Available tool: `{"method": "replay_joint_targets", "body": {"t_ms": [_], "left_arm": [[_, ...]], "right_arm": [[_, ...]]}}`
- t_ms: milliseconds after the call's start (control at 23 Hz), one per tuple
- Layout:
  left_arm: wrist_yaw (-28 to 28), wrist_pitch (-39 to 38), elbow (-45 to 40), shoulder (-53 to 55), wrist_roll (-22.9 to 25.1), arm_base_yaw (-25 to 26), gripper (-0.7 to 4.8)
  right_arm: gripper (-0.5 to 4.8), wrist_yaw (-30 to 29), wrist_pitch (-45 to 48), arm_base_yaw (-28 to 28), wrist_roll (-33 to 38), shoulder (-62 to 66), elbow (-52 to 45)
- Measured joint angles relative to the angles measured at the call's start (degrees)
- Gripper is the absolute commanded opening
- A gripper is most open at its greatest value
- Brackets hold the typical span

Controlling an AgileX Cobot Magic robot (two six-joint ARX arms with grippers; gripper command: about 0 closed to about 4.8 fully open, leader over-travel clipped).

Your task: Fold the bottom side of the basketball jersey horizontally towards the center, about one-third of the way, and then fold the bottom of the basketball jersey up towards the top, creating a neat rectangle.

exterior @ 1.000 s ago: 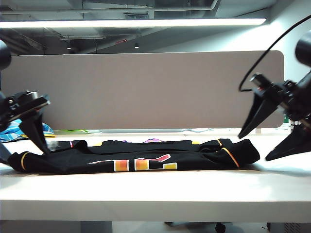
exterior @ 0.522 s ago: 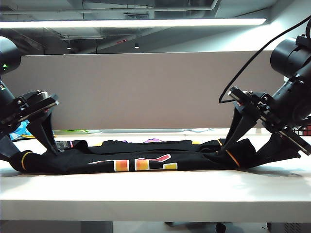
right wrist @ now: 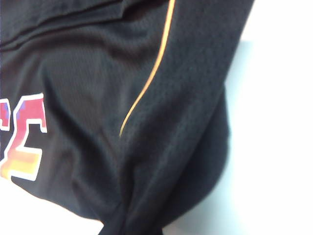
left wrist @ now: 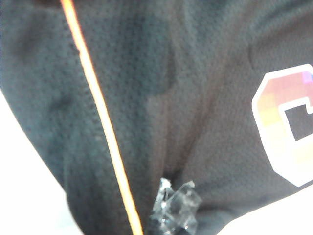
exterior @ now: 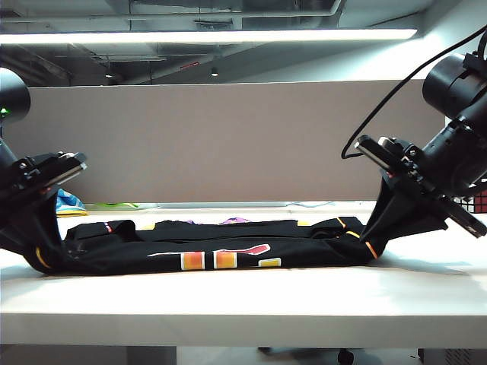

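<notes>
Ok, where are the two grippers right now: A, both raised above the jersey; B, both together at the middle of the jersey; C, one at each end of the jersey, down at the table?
C: the left gripper is shut on one end of the basketball jersey and the right gripper on the other, both down at the table.

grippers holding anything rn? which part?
Both shut on the basketball jersey: left gripper pinches its left end, right gripper its right end, near the orange stripes.
</notes>
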Motion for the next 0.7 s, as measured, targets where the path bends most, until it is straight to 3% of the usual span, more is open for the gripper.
{"method": "replay_joint_targets", "body": {"t_ms": [217, 435, 565, 696], "left_arm": [[-0.66, -16.94, -0.66, -12.09, 3.56, -1.16, -0.06], [2.01, -27.82, -0.55, -32.68, 1.33, -4.85, -0.06], [1.22, -26.88, -0.57, -38.82, -1.55, -5.53, -0.06], [-3.74, -16.55, -0.52, -37.24, -2.99, -5.44, -0.06]], "right_arm": [[-0.08, -1.05, -12.85, 0.09, -6.51, -12.24, -3.04], [-0.09, -2.49, -25.38, 0.59, -7.30, -33.22, -8.13], [-0.09, -1.62, -26.51, 0.46, -6.56, -42.56, -7.98], [-0.09, 4.28, -20.04, 0.42, -5.68, -42.36, -7.23]]}}
